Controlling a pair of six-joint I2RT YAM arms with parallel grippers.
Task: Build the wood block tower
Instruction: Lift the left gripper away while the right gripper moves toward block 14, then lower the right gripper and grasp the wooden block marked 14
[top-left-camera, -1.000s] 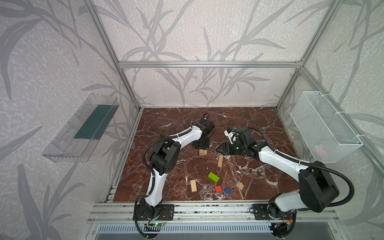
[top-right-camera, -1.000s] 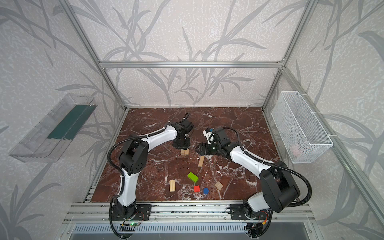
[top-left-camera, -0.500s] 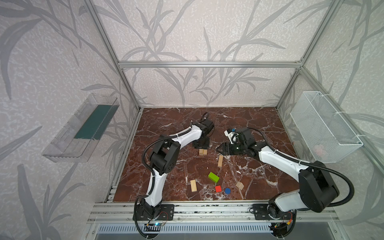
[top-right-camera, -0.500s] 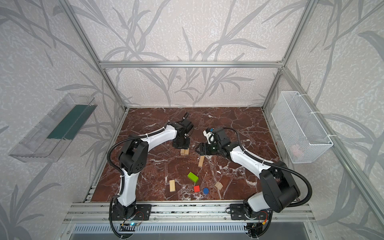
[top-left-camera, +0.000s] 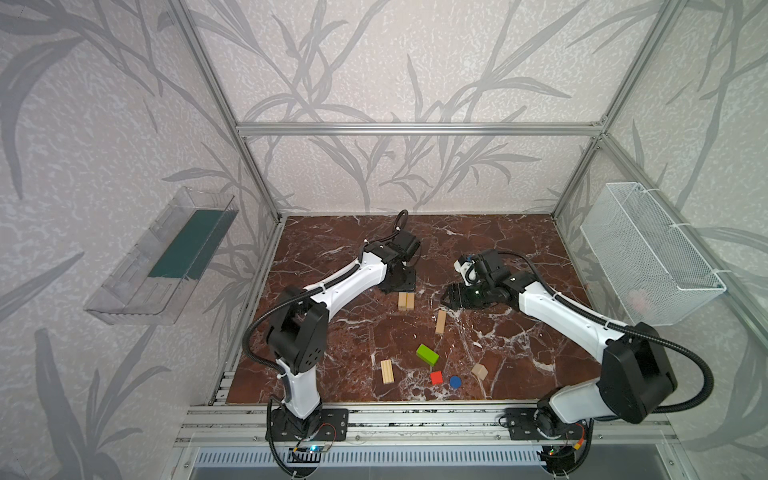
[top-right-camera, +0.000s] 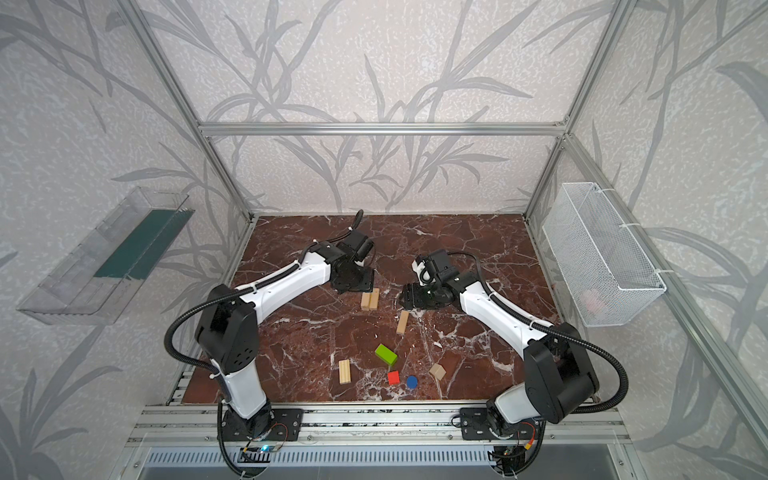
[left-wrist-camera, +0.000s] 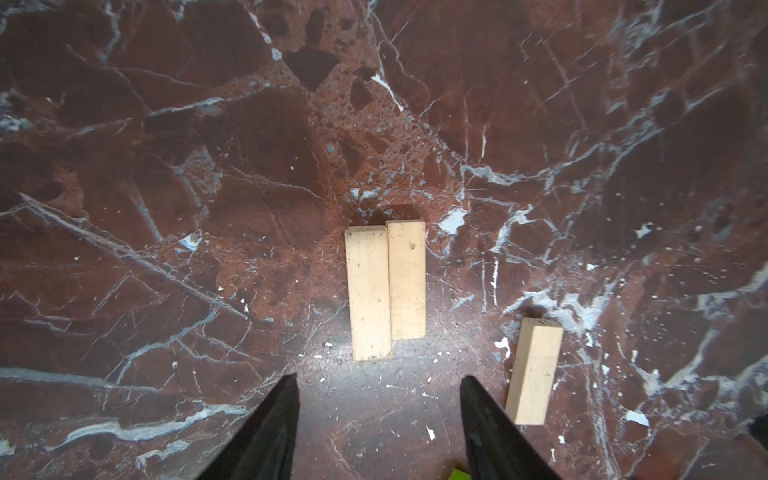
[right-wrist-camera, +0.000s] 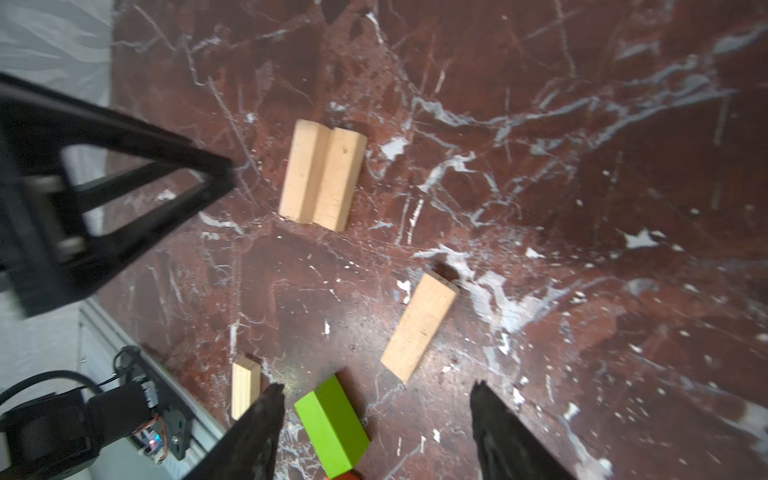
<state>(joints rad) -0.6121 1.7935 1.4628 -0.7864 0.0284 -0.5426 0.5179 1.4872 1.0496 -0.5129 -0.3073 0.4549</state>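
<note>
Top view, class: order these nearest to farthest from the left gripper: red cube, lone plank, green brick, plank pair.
1. Plank pair, beside the left gripper.
2. Lone plank, central.
3. Green brick, farther forward.
4. Red cube, frontmost.

Marble table (top-left-camera: 498, 249): planks (top-left-camera: 406, 301), green brick (top-left-camera: 427, 354), cube (top-left-camera: 436, 377), disc (top-left-camera: 455, 381).

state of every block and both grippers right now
plank pair: flat, side by side, touching
lone plank: flat, unstacked
front plank: flat, unstacked
green brick: lying loose
red cube: loose
blue disc: flat, loose
peaked piece: loose
left gripper: open, empty
right gripper: open, empty
</note>
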